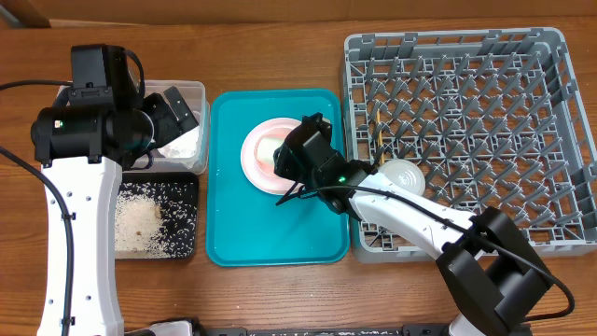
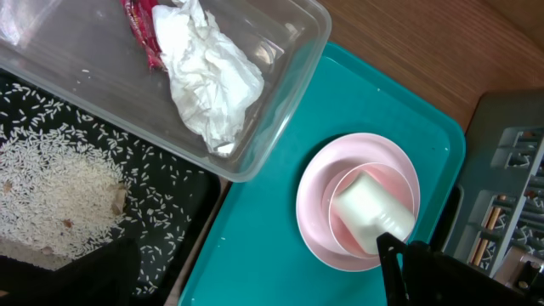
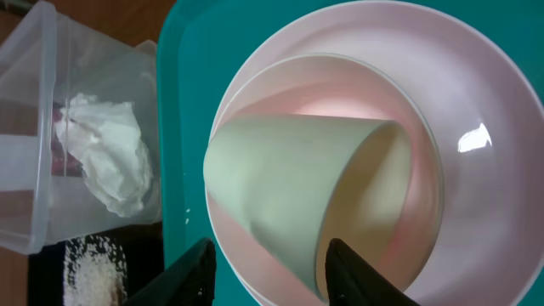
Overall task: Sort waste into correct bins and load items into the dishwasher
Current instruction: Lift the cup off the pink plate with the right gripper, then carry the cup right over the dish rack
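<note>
Waste on the left: was it sorted?

It looked so. The tissue (image 2: 212, 76) and red wrapper (image 2: 143, 30) lay in the clear tub (image 1: 191, 89), and the rice (image 1: 140, 224) in the black tray (image 1: 187, 182). The left gripper (image 1: 175, 110) hung over the tub; it was open.

And the middle?

On the teal tray (image 1: 280, 233), the cup (image 3: 280, 187) lay on its side in the stacked pink dishes (image 2: 319, 212). The right gripper (image 3: 272, 263) was partly open astride it, holding nothing.

So, loading?

I judged so. The bowl (image 1: 403, 175) sat in the rack (image 1: 560, 140). Next, the fingers needed to close on the cup, lift it and carry it right.
</note>
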You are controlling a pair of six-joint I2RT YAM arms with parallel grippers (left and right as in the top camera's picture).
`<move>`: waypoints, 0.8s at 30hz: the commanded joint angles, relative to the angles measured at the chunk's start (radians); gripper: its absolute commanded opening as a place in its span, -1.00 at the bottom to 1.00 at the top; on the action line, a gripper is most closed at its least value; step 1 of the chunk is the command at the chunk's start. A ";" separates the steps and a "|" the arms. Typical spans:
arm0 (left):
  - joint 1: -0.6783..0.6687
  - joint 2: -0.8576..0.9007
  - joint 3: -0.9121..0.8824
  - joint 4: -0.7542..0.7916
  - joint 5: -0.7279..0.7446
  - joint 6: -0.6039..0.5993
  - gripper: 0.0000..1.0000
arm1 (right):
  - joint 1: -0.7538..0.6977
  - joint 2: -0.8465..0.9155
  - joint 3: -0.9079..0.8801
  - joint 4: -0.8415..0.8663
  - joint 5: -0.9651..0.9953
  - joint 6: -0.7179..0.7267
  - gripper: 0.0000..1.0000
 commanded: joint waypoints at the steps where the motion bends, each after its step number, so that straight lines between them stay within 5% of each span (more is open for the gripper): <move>1: -0.010 -0.008 0.020 0.001 0.003 0.019 1.00 | -0.003 0.027 -0.011 0.017 -0.019 0.056 -0.17; 11: -0.009 -0.008 0.020 0.001 0.003 0.019 1.00 | -0.003 0.050 -0.011 0.059 -0.040 0.039 -0.52; 20: -0.009 -0.008 0.020 0.001 0.003 0.019 1.00 | -0.003 0.037 -0.010 0.084 -0.041 -0.012 -0.54; 24: -0.009 -0.008 0.020 0.001 0.003 0.019 0.99 | -0.003 0.006 -0.010 0.085 -0.040 -0.012 -0.82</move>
